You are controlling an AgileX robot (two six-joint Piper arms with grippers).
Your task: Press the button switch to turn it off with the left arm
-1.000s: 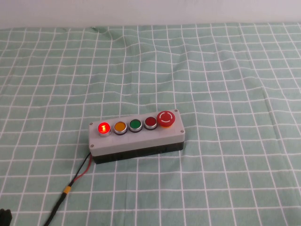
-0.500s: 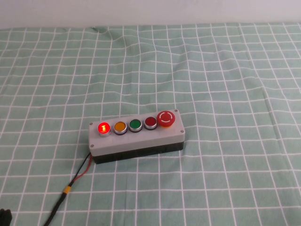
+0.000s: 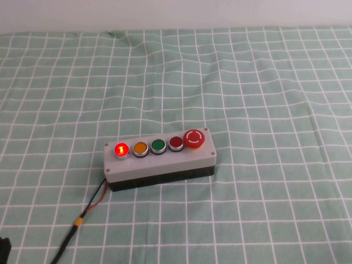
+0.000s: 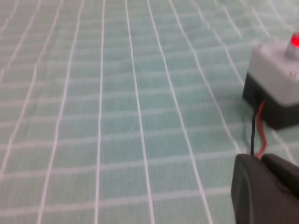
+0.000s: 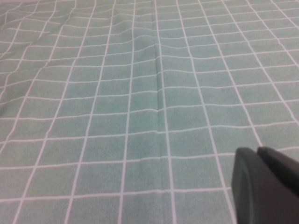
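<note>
The button switch (image 3: 121,149) glows bright red with a "1" mark at the left end of the grey box (image 3: 165,164) in the middle of the table. In the left wrist view the box (image 4: 273,70) is at the right edge, with the lit button (image 4: 295,40) just showing. My left gripper (image 4: 259,157) is shut and empty, low over the cloth, well short of the box; in the high view only a black bit of it (image 3: 4,246) shows at the bottom left corner. My right gripper (image 5: 257,150) is shut and empty over bare cloth, outside the high view.
On the box, to the right of the lit button, sit an orange (image 3: 140,148), a green (image 3: 158,146), a dark red flat button (image 3: 176,143) and a large red mushroom button (image 3: 194,138). Red and black wires (image 3: 94,199) run from the box to the near left. A green checked cloth (image 3: 247,82) covers the table.
The black bit of the left arm at the bottom left corner of the high view has shifted slightly upward. The box and the lit button are unchanged.
</note>
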